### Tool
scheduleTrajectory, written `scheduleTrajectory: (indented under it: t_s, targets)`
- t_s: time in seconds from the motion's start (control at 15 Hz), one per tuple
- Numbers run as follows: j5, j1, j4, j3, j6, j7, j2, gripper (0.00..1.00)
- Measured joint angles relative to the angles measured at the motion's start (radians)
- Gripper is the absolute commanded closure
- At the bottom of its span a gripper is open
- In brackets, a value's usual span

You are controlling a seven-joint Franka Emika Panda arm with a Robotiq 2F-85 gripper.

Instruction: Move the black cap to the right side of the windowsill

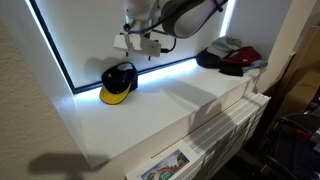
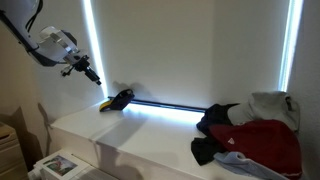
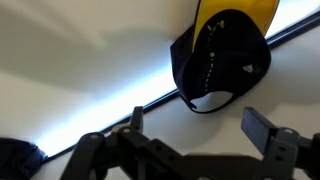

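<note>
- While your gripper (image 3: 196, 118) hangs with its fingers spread and nothing between them, the black cap (image 3: 222, 60) lies below and ahead of it on the windowsill (image 1: 150, 115), clear of both fingers.
- If you descend off-centre, you risk catching only the soft crown, or shoving the cap against the window (image 1: 90, 30).
- If you carry it low, you may knock the pile of other caps (image 2: 250, 135) far along the sill.
- The wrist view shows your finger gap; the exterior views show that pile and your height.
</note>
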Motion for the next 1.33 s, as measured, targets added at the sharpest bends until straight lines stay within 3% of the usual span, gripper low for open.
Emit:
scheduleTrajectory:
  t_s: [0.2, 0.47, 0.8, 1.07, 1.33]
  targets:
    - [0.064, 0.071, 0.157, -0.059, -0.049, 0.007, 0.163, 0.00]
    - [0.141, 0.116, 0.355, -0.112, -0.048, -0.005, 0.353, 0.00]
    - [0.144, 0.132, 0.354, -0.130, -0.045, -0.005, 0.346, 0.00]
    - [0.143, 0.184, 0.367, -0.215, -0.024, 0.075, 0.383, 0.00]
    - [0.143, 0.193, 0.474, -0.297, 0.028, 0.209, 0.517, 0.00]
